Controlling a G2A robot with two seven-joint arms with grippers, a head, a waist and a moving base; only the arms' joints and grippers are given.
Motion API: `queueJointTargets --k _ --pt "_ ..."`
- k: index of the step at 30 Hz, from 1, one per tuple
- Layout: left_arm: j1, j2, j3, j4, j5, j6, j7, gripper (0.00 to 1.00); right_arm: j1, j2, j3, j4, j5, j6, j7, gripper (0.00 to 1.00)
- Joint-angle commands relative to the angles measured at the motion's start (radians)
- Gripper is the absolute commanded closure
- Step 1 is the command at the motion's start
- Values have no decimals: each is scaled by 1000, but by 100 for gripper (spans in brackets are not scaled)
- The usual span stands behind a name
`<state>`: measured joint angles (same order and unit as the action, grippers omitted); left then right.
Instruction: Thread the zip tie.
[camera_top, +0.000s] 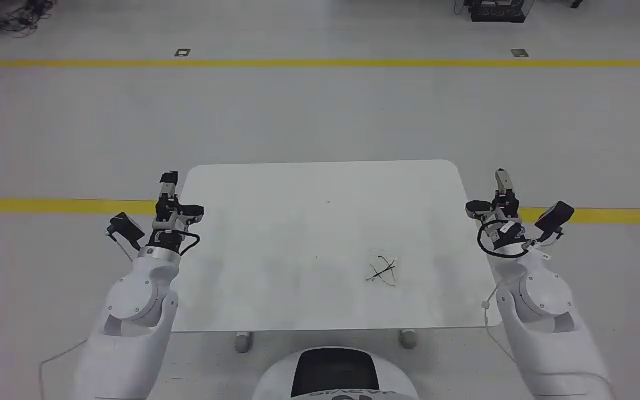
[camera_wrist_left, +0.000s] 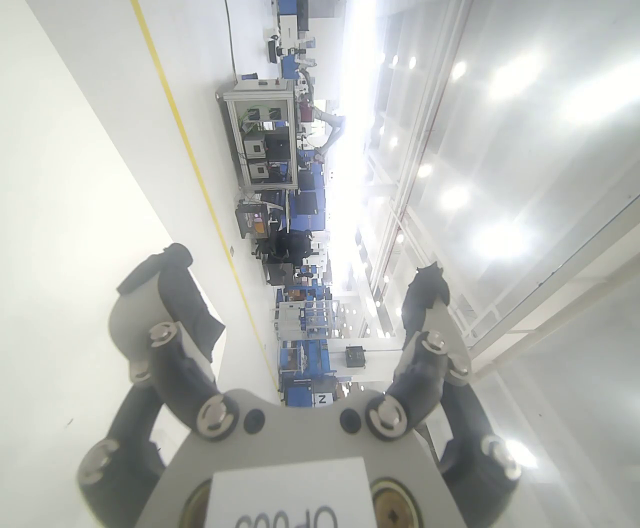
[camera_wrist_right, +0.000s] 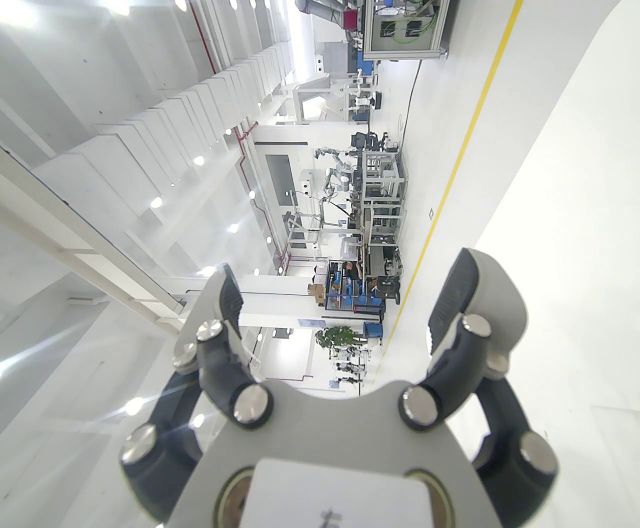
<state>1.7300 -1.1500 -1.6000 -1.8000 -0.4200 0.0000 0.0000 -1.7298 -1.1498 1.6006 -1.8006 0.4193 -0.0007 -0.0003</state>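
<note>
Entry, logged from the remote station.

**Zip tie.** The thin dark plastic zip tie lies flat on the white rectangular table. It is in the near right part of the top, closer to the right arm's side than to the left. From the top view I read it as a few fine dark strands crossing one another, with a small curved loop on one side. It is too small for me to make out which end is the head. It touches only the tabletop.

**Left arm.** The left gripper sits just outside the table's left edge, towards the far corner and well apart from the zip tie. In its wrist view the black-padded fingers are spread wide.

**Right arm.** The right gripper hangs off the table's right edge, also well apart from the zip tie. Its fingers are spread wide too, with the ribbed dark pads facing each other.

**Writing.**
- A white label on the left gripper's grey base plate carries dark print, which is cut off by the picture's edge.
- A second white label sits on the right gripper's base. Its mark is too partial for me to tell.

**Floor.** A yellow floor line crosses the pale floor beyond the table. Another runs level with both grippers.
</note>
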Motion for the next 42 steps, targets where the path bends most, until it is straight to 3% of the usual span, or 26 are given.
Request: queueJointTargets --k 1,6,8,10,20,21,22,27,30,42 --pt "0 0 0 0 0 0 0 0 -4 4 6 -6 -112 -38 -2 0" --pt "0 0 0 0 0 0 0 0 -12 14 -17 -8 -440 -58 36 0" --pt "0 0 0 0 0 0 0 0 -7 23 -40 -8 -641 -53 90 0" --pt "0 0 0 0 0 0 0 0 -8 25 -53 -1 -725 -69 94 0" --pt "0 0 0 0 0 0 0 0 -8 25 -53 -1 -725 -69 94 0" --pt "0 0 0 0 0 0 0 0 -4 27 -56 -11 -770 -75 105 0" --pt "0 0 0 0 0 0 0 0 2 33 -63 -25 -896 -71 129 0" --pt "0 0 0 0 0 0 0 0 30 41 -100 -61 -1129 8 264 0" --pt "0 0 0 0 0 0 0 0 53 50 -146 -67 -1293 -16 419 0" --pt "0 0 0 0 0 0 0 0 57 52 -150 -73 -1328 -22 427 0"
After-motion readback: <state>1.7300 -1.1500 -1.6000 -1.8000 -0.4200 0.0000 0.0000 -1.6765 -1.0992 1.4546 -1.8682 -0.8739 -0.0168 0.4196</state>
